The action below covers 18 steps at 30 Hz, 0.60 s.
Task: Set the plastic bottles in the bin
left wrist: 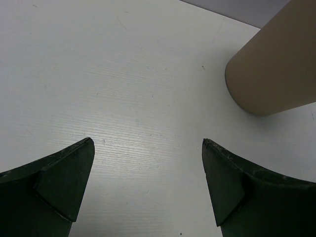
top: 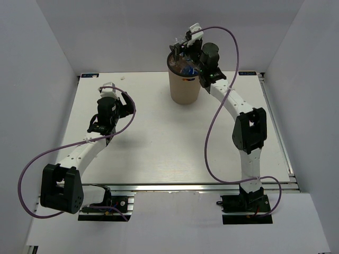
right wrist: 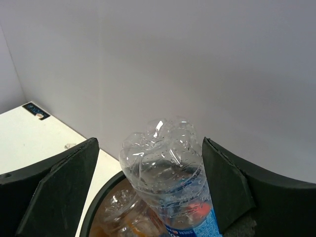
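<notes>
Right wrist: we see right tool [right wrist: 149, 141] spread, blue-label bottle [right wrist: 165, 168] base-up btw its jaws, over bin [right wrist: 91, 222] w/ another bottle [right wrist: 118, 210] inside. Left tool [left wrist: 148, 142] spread above desk [left wrist: 123, 64], bin at 2 o'clock.

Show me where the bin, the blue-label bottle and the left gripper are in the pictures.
bin [top: 184, 90]: top external view, on its tan outer wall.
blue-label bottle [right wrist: 165, 165]: right wrist view, on its clear body.
left gripper [left wrist: 148, 143]: left wrist view, midway between its fingertips.
</notes>
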Tool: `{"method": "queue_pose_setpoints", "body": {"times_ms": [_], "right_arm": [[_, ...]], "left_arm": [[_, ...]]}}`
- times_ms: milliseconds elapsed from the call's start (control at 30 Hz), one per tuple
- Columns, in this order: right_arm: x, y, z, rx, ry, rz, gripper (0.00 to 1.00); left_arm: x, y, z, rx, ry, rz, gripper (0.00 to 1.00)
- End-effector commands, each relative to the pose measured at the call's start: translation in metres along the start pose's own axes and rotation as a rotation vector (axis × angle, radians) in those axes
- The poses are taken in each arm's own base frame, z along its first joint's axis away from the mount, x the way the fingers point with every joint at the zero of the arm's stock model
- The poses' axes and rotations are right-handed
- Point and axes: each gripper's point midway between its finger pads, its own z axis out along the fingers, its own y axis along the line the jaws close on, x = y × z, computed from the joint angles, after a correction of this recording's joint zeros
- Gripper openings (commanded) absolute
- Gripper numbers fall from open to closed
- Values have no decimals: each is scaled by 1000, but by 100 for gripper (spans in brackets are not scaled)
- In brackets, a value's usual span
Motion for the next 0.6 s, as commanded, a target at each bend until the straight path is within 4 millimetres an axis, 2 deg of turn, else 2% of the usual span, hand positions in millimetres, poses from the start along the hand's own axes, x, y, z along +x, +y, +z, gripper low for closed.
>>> {"method": "queue_pose_setpoints", "body": {"times_ms": [0,133,233,333,467,567], "right_arm": [[-23,8,-10,-39,12,34,89],[-69,8,-21,-51,-57,24,89],[-95,6,-31,-49,-92,23,89],[-113,0,-36,-14,-100,23,89],[-110,-12,-37,46,-82,3,89],[-96,-9,-37,38,-51,9,89]], "left_arm": [[-20,-4,-5,11,-45,-5,98],[-21,-4,-6,15,-47,-5,98],[-23,-5,-7,17,-51,-6,98],[-24,-7,-7,25,-51,-6,98],[-25,-8,-8,30,-51,-8,98],[-25,-7,-8,27,-51,-8,98]]}}
